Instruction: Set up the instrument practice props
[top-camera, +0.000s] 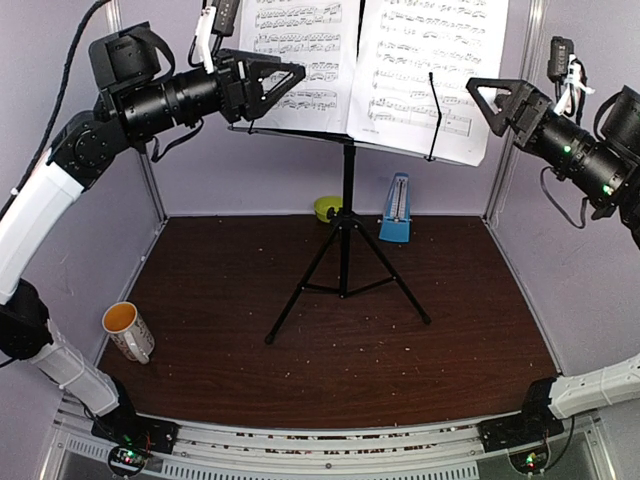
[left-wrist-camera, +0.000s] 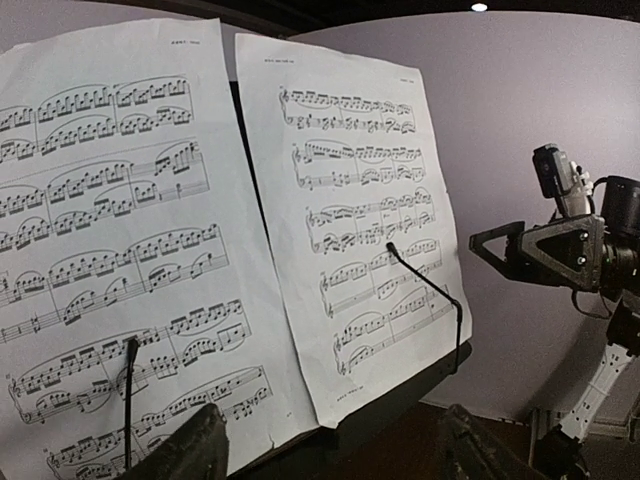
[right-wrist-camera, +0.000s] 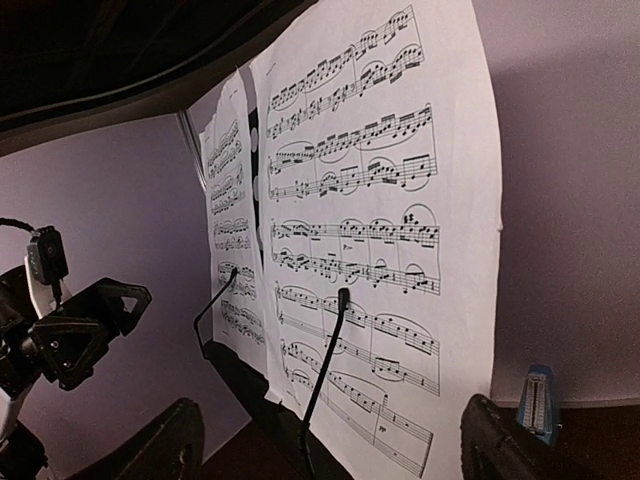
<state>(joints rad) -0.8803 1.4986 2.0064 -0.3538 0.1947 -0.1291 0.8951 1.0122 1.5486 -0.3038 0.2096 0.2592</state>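
Quick count: one stand (top-camera: 345, 200), two pages, one metronome (top-camera: 397, 210), plus one mug (top-camera: 128, 330) and one bowl (top-camera: 327, 208).

The stand is black metal, a thin pole on three splayed legs, planted mid-table (top-camera: 330, 370). Its desk is up high. In the right wrist view, round holes show through the gap between the sheets. The left page (top-camera: 300, 60) and right page (top-camera: 430, 70) sit side by side on it. Both are white paper printed with staves, and each is pinned by a thin black wire arm (top-camera: 433, 115). The right page's bottom edge rests on the ledge.

The metronome is a small blue pyramid at the far edge of the table, just right of the pole. The bowl is lime green, just left of the pole, partly hidden behind it. The mug is white with an orange inside and sits near-left, well apart from everything else. The tabletop is dark brown wood with pale specks scattered on it.

The left gripper (top-camera: 290, 85) hangs at the left end of the desk, in front of the left page. Its fingers (left-wrist-camera: 190, 450) are spread wide with nothing in them. The right gripper (top-camera: 488, 105) is off the right page's edge, its fingers (right-wrist-camera: 150, 445) also wide apart and empty.
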